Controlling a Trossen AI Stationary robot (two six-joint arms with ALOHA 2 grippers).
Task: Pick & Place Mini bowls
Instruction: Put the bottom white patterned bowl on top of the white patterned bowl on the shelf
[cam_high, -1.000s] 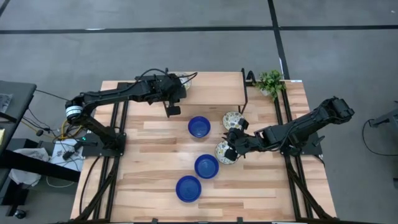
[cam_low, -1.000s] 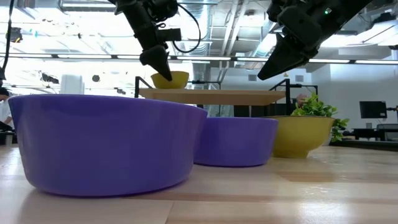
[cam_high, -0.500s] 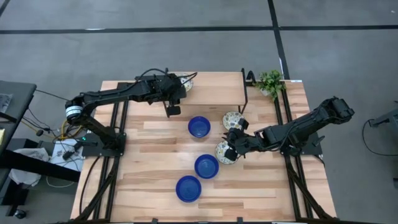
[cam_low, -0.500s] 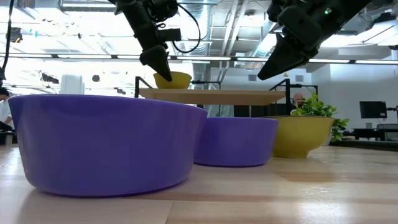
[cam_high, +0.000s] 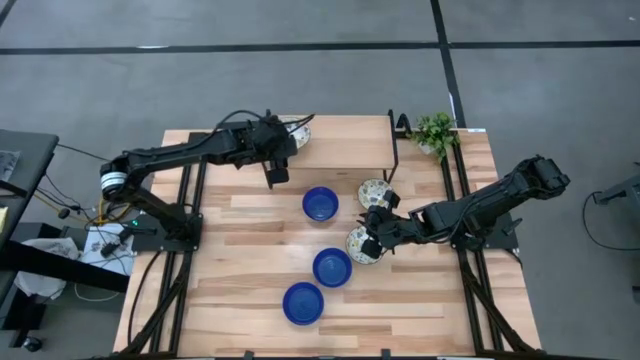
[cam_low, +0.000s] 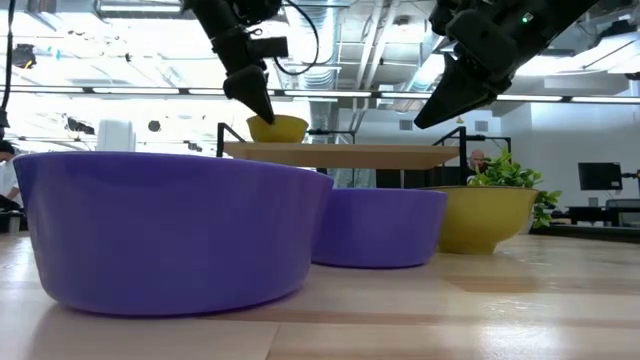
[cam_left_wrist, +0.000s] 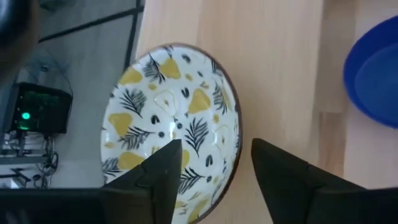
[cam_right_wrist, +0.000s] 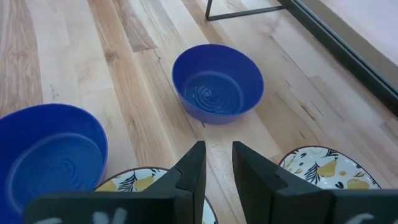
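Observation:
One cream mini bowl with a yellow-pear pattern (cam_left_wrist: 171, 118) stands on its base on the raised wooden shelf (cam_low: 380, 152) at the table's far side. My left gripper (cam_left_wrist: 214, 152) is open over it, one finger above its inside and one outside its rim, with daylight around both. My right gripper (cam_right_wrist: 217, 168) hangs over the table's middle right with a narrow gap and nothing in it. Two more patterned bowls (cam_high: 375, 192) (cam_high: 360, 245) sit on the table below and beside it. The blue bowls (cam_high: 320, 204) (cam_high: 332, 267) (cam_high: 303, 303) rest on the tabletop.
The shelf's black frame (cam_high: 393, 140) rises at the far middle. A small green plant (cam_high: 435, 130) stands at the far right corner. Bare wood lies along the table's left half (cam_high: 240, 250).
My left gripper has opened and let go of the patterned bowl, which stays upright on the shelf. My right arm has kept still.

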